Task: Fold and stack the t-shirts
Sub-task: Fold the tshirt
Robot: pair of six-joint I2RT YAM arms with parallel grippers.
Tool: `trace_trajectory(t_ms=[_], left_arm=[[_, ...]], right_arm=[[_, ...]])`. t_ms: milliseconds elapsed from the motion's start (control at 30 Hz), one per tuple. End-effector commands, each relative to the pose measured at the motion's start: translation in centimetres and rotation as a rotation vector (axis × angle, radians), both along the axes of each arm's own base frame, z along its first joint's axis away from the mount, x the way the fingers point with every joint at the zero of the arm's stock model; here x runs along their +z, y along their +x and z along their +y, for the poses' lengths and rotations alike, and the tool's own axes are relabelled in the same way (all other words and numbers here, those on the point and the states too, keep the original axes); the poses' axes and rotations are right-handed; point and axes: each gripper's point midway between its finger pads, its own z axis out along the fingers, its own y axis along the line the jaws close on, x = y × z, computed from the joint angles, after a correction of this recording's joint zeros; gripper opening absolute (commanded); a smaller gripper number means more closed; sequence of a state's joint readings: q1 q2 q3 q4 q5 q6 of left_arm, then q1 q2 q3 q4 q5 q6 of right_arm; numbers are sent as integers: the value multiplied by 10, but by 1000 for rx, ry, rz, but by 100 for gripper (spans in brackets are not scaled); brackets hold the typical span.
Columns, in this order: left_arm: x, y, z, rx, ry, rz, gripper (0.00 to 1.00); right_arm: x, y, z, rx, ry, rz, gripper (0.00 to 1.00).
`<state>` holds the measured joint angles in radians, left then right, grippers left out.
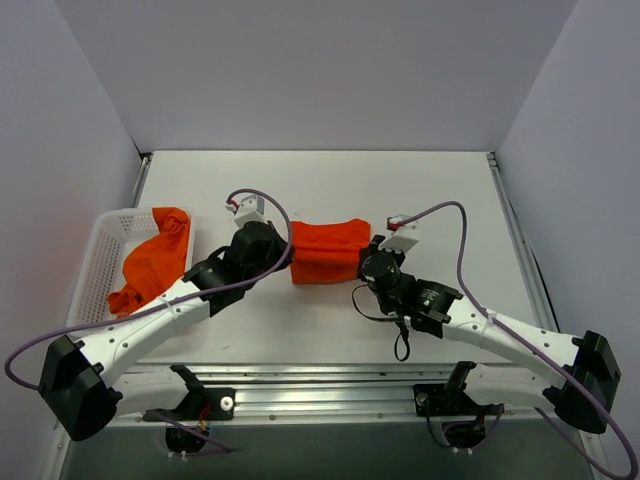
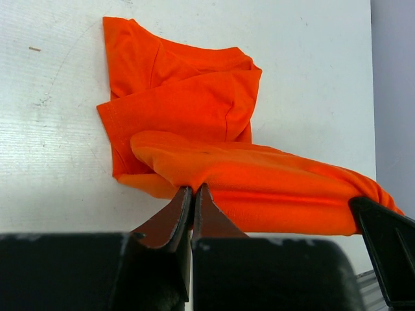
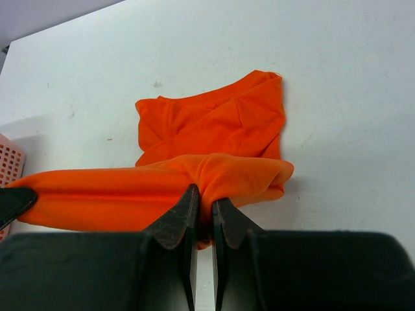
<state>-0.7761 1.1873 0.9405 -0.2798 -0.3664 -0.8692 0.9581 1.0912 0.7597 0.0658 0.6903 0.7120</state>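
Left tool (image 2: 192, 189) and right tool (image 3: 206, 195) clamp narrowly on opposite ends of t-shirt (image 1: 326, 250).

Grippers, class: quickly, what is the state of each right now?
Left gripper: shut on the t-shirt.
Right gripper: shut on the same t-shirt.

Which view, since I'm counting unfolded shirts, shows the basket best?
The top external view: most of the white basket is visible at left, with an orange t-shirt lying in it. The right wrist view catches only one corner; the left wrist view shows none of it.
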Motion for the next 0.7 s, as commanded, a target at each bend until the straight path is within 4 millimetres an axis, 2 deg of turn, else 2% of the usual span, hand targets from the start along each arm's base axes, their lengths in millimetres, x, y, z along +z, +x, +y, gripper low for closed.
trace_trajectory(t_ms=[0,167,200,267,300,333,367,400,433,467,500,533,567,600,633,667], left_arm=[[25,25,7,36,-16,-71,2],[23,47,10,33,-22,-57,2],[15,59,18,56,-9,-39,2],[10,72,19,44,-24,-21,2],[2,84,19,41,-14,-5,2],[1,99,29,65,-20,-9,2],[-1,109,28,48,-24,-12,2],[-13,128,24,37,-22,4,2],[-9,153,32,43,-45,-27,4],[-13,170,31,16,-42,-32,9],[-20,202,11,-74,-76,-20,16],[-19,226,12,-105,-85,-28,54],[-28,246,7,-147,-75,-3,71],[-103,249,3,-190,-45,220,77],[-40,291,-4,-198,-59,88,92],[-46,304,1,-183,-50,106,94]], right_arm=[[5,17,-8,-29,-46,-21,0],[-4,48,-13,-51,-43,6,0],[-14,55,-13,-56,-60,29,0],[-16,72,-13,-58,-47,40,0],[-30,86,-22,-92,-64,68,0],[-33,97,-23,-103,-57,72,0],[-27,113,-19,-99,-39,66,0],[-50,132,-30,-141,-71,116,0],[-53,146,-33,-162,-74,122,0],[-34,172,-29,-179,-59,88,0],[-64,193,-43,-246,-105,152,0],[-72,202,-54,-293,-143,195,0],[-78,216,-60,-327,-163,220,19],[-73,250,-56,-377,-136,220,68],[-81,252,-73,-418,-181,286,87],[-81,262,-76,-436,-190,291,100]])
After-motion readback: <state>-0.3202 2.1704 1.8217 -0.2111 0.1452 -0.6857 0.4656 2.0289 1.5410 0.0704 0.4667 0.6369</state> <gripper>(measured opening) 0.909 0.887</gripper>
